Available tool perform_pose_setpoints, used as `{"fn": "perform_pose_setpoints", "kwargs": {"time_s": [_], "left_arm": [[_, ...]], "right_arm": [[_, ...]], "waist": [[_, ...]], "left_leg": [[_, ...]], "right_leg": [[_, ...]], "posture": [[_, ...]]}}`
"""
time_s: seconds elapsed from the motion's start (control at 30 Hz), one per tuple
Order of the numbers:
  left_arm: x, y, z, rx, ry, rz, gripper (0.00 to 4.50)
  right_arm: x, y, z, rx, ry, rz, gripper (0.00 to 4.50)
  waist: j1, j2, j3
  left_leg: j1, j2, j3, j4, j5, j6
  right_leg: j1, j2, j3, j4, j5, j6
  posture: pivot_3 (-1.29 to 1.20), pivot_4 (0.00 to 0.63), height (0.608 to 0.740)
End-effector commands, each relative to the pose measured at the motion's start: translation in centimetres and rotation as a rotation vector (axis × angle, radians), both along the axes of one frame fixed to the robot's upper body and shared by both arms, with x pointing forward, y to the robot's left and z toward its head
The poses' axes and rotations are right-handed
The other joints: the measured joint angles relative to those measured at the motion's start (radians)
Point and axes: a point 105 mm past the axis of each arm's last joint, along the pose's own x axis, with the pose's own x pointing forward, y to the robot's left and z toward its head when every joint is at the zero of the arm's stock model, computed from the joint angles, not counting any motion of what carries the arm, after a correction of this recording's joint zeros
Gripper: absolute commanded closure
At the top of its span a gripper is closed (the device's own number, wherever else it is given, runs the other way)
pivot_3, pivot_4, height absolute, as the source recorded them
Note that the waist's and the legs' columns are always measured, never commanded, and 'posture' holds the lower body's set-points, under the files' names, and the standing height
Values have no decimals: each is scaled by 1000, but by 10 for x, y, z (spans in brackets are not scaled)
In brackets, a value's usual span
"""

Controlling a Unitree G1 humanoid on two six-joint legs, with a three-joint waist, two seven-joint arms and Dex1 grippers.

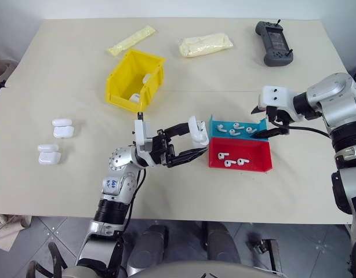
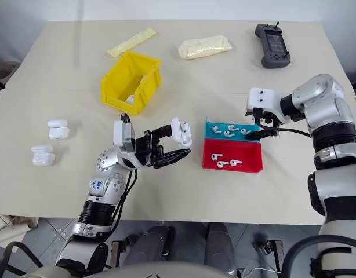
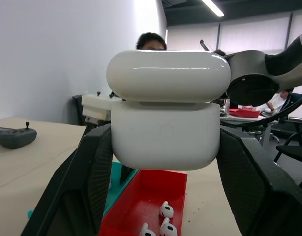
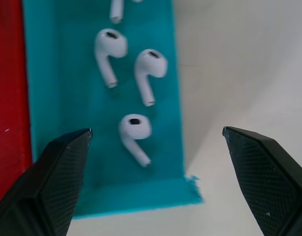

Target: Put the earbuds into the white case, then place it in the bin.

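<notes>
My left gripper is shut on the white case, held above the table just left of the trays. The left wrist view shows the white case between the black fingers, its lid raised. Several earbuds lie in the blue tray, and more earbuds in the red tray. My right gripper hangs open over the blue tray's right end, an earbud lying below between its fingers. The yellow bin stands behind the left gripper with a white case inside.
Spare white cases lie at the table's left. Two pale yellow packets and a black controller sit at the far edge. A person is in the background of the left wrist view.
</notes>
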Motion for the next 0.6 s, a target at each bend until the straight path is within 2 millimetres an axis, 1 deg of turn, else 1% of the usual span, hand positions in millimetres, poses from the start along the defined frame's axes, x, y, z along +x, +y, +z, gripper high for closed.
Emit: {"fn": "perform_pose_setpoints", "kwargs": {"time_s": [0.03,0.13,0.2,0.3,0.6], "left_arm": [[-4,0,8,-8,-47,4,1721],[-4,-1,8,-8,-49,5,1721],[-4,-2,9,-9,-50,7,1721],[-4,-1,9,-8,-51,9,1721],[-3,0,10,-9,-55,16,1721]], "right_arm": [[1,1,5,-36,2,23,47],[2,3,2,-54,2,41,657],[0,6,2,-63,6,77,1324],[2,7,2,-73,-5,75,2318],[1,7,-1,-90,11,86,2318]], "waist": [[-4,0,0],[-6,0,0],[-8,0,0],[-16,0,0],[-16,0,0]], "left_leg": [[0,0,0,0,0,0],[0,0,0,0,0,0],[0,0,0,0,0,0],[0,0,0,0,0,0],[0,0,-1,1,0,0]], "right_leg": [[0,0,0,0,0,0],[0,0,0,0,0,0],[0,0,0,0,0,0],[0,0,0,1,0,0],[0,0,0,1,0,0]], "posture": [[0,150,740],[0,150,740],[0,150,740],[0,150,740],[0,150,740]]}}
